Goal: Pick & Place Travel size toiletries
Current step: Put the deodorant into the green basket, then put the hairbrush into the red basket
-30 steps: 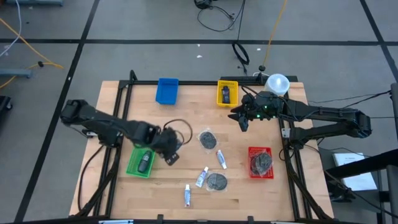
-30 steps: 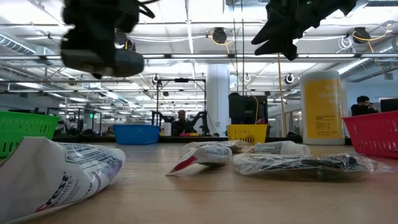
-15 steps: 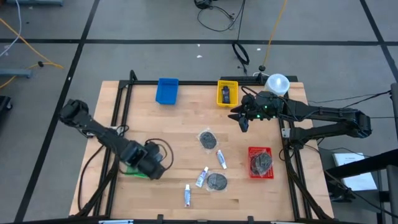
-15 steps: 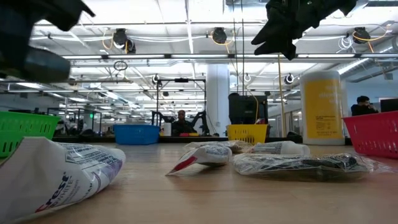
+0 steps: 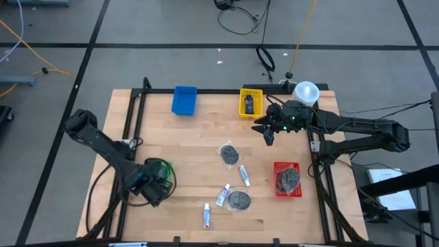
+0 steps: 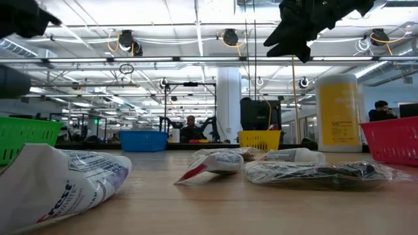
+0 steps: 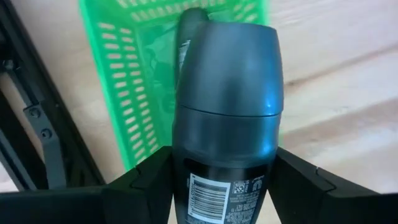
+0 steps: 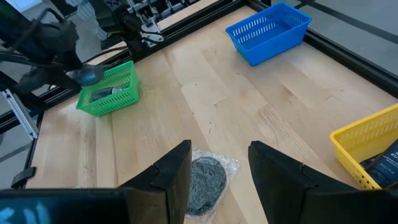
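Left gripper: clenched on a dark bottle.
Bottle axis: lengthwise between the fingers, rounded cap pointing forward, away from the wrist.
Beyond the cap: green tray.
Right gripper: released, holding nothing.

You see the right gripper with its fingers apart and empty at the bottom of the frame. Between them lies a bagged dark disc. A green tray sits left of centre, a blue tray upper right, a yellow tray at the right edge
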Robot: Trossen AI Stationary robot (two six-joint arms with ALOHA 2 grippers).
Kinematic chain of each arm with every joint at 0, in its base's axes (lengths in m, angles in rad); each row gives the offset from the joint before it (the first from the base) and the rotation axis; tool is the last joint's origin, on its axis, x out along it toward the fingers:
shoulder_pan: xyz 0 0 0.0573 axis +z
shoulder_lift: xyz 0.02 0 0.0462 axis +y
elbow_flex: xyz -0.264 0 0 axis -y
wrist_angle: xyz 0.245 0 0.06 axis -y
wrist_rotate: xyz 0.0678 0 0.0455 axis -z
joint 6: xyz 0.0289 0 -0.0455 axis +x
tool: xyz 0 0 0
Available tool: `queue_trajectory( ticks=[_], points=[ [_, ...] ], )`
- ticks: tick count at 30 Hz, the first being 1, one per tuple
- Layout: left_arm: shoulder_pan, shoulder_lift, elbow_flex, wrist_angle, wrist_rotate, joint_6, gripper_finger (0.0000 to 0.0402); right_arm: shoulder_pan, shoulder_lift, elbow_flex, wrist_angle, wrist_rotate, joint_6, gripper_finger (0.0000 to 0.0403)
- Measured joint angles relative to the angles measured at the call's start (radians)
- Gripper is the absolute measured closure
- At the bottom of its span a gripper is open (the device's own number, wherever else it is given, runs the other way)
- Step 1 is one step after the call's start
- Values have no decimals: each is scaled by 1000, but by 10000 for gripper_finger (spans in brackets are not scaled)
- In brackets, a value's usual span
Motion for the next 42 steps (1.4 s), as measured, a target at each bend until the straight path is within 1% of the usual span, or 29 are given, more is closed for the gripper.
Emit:
queue_trajectory(
  ticks=[3,6,10,14,17,20,23,26,32,37,39,42],
  points=[
    [6,0,-52,53,14,-17,188,0,0,0,0,0,0,252],
    [19,-7,-82,99,10,-23,199,0,0,0,0,0,2,252],
    [49,-13,-108,92,10,-11,206,0,0,0,0,0,3,252],
    [83,-19,-124,92,35,11,182,0,0,0,0,0,3,252],
    [114,-18,-131,92,74,54,163,0,0,0,0,0,4,252],
    [151,-18,-131,88,113,100,152,0,0,0,0,-1,4,252],
    [182,-19,-131,88,148,143,146,6,0,0,0,-1,4,252],
    [203,-19,-131,86,152,194,143,20,0,0,0,-1,4,252],
    [235,-24,-131,87,163,255,153,79,1,0,12,0,4,252],
    [239,-86,-122,87,141,263,164,137,44,0,138,0,-1,252],
    [240,-122,-113,87,99,262,168,154,75,6,202,0,-3,252],
    [239,-197,-101,88,9,257,174,175,129,30,219,0,-4,252]
  ],
)
